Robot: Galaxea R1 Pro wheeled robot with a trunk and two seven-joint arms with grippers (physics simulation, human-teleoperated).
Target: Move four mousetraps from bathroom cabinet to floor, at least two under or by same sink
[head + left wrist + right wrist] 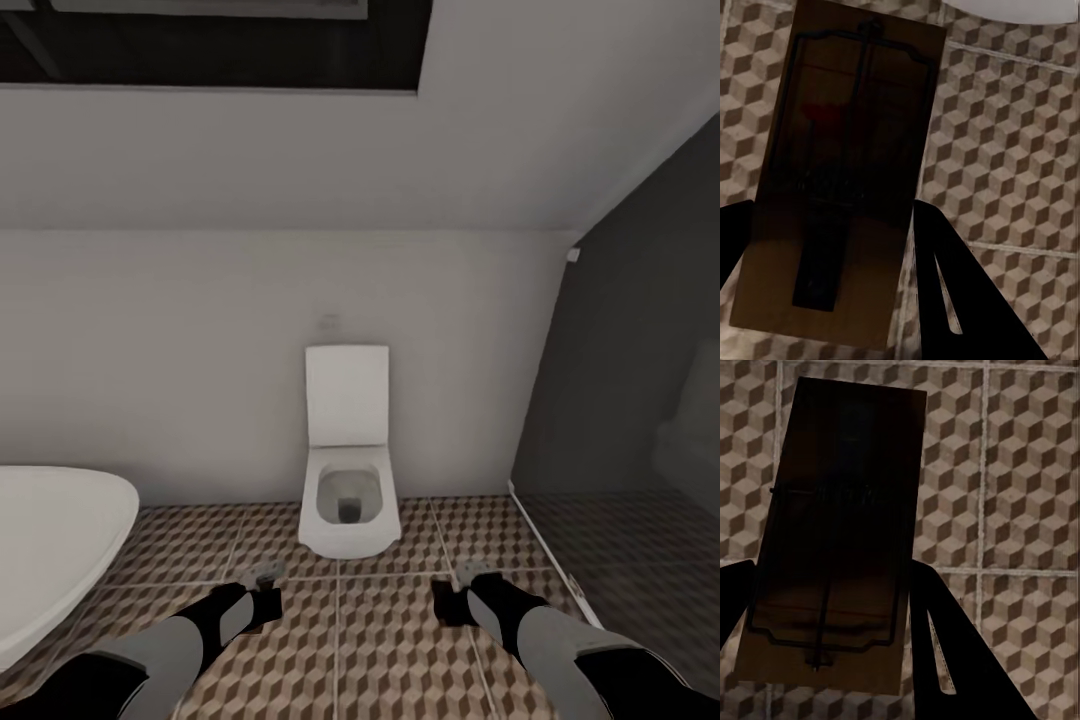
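Both our arms reach forward low in the head view, the left gripper (262,590) and right gripper (462,592) over the floor (380,640), facing a toilet (348,470) with a bathtub (50,540) at left; no sink in sight, so we judge we're carrying. At the left wrist, jaws clamp a mousetrap (840,180) by its long edges, above the tiles. At the right wrist, jaws likewise clamp a second mousetrap (840,532).
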